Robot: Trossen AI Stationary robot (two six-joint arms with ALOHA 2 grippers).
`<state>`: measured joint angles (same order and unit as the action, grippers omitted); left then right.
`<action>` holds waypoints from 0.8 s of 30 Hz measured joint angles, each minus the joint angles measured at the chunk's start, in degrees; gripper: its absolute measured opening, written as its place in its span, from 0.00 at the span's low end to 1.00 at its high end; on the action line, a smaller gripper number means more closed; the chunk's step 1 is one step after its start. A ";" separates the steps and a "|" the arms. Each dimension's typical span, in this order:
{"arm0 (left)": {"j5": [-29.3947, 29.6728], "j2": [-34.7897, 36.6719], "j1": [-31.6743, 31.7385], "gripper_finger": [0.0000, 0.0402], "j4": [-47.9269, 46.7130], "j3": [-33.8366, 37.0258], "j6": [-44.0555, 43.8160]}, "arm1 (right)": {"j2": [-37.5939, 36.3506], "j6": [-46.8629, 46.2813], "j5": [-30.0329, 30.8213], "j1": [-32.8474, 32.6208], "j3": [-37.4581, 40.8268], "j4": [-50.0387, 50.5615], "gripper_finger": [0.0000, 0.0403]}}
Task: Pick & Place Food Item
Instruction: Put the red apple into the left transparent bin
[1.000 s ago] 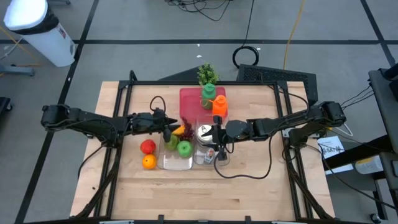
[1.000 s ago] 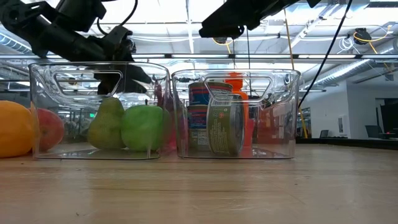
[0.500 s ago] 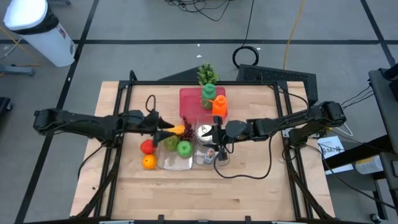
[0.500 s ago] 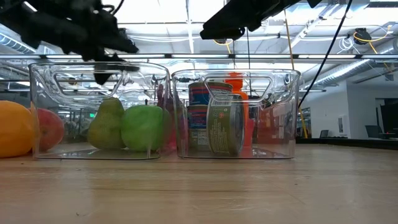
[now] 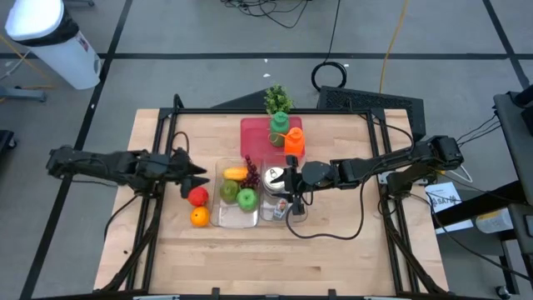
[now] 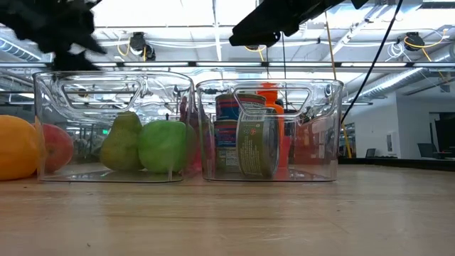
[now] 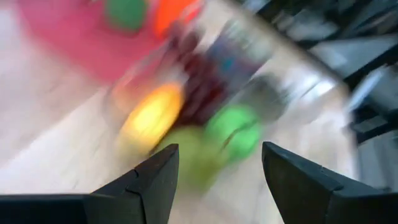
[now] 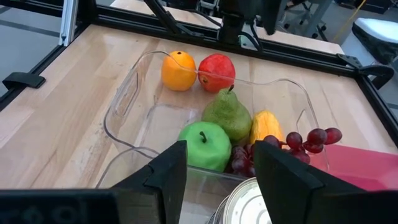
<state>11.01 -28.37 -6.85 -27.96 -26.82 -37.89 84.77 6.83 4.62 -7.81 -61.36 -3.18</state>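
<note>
Left gripper (image 5: 202,177) we find left of centre in the high view, fingers apart and empty, just beside the clear fruit bin (image 5: 234,218). Our right gripper (image 5: 283,180) hovers at centre over the neighbouring clear can bin (image 5: 286,215), jaws partly open, holding nothing. Inside the fruit bin lie a pear (image 5: 229,190), green apple (image 5: 246,198), mango (image 5: 235,173) and grapes (image 5: 249,169). Outside its left wall sit a red apple (image 5: 197,196) and orange (image 5: 199,217).

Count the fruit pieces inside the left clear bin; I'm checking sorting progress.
4: a green apple, a green pear, a yellow fruit and dark grapes, all inside the left clear bin. A red apple and an orange sit outside it.
</note>
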 joint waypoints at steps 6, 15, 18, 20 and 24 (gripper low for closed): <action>0.11 -3.44 -5.61 0.60 -21.39 -0.76 -19.64 | 0.00 -0.37 0.01 0.00 0.00 -0.02 0.42; 0.92 -11.21 -11.36 0.60 -18.31 -0.25 -29.01 | 0.00 -0.40 0.01 0.00 0.00 -0.02 0.42; 1.14 -14.29 -12.33 0.60 -18.98 -0.30 -31.87 | 0.00 -0.40 0.01 0.00 0.00 -0.01 0.42; 1.04 -16.42 -12.78 0.60 -18.66 -0.28 -33.29 | 0.00 -0.40 0.01 0.00 0.00 -0.02 0.42; 0.46 -20.80 -12.85 0.60 -18.15 -0.36 -34.19 | 0.00 -0.41 0.01 0.00 0.00 -0.01 0.42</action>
<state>11.47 -49.17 -19.70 -46.11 -27.18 -72.08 84.77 6.42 4.62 -7.81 -61.36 -3.19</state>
